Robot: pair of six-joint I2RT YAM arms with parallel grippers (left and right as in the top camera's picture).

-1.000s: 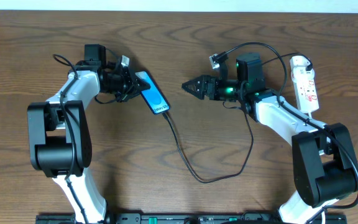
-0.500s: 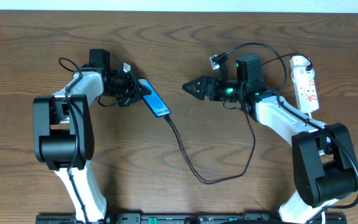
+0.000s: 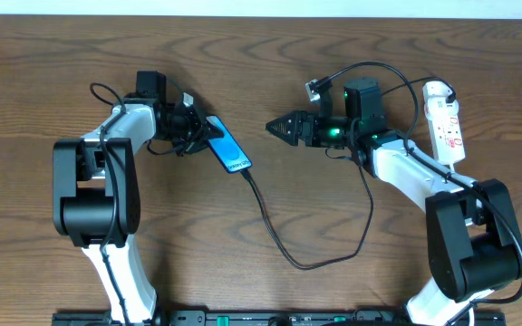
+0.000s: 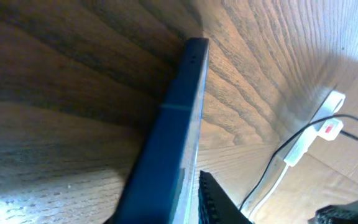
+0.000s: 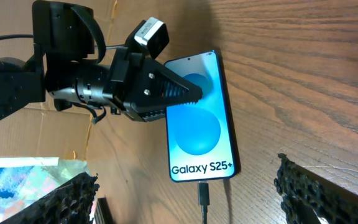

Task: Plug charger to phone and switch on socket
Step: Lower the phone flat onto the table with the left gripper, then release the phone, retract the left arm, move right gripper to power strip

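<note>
Fingers (image 5: 166, 93) of the left gripper (image 3: 207, 136) are loosening on the phone (image 3: 229, 149) across its upper half, one ridged finger lying over the lit screen, as this gripper is opening to let go of it. From the left wrist camera the phone (image 4: 173, 137) is showing edge-on as a dark blue slab running up the middle of the view, close to the wood. Its blue screen is facing up and reading "Galaxy S25+" near the bottom edge. The phone is sitting left of centre on the table (image 3: 243, 54), slanted, with its lower end pointing toward the right arm.

At that lower end the charger (image 3: 270, 231) is meeting the phone: its small black plug tip (image 5: 205, 194) is pressing against the bottom edge and appears seated. The thin black cable is looping down toward the front of the table and curving back up to the right.

Across the gap, the right gripper (image 3: 272, 127) is pointing at the phone without touching it, its fingers (image 5: 316, 193) spread wide and holding nothing.

The socket (image 3: 445, 122) is lying at the far right, well apart from the phone.
</note>
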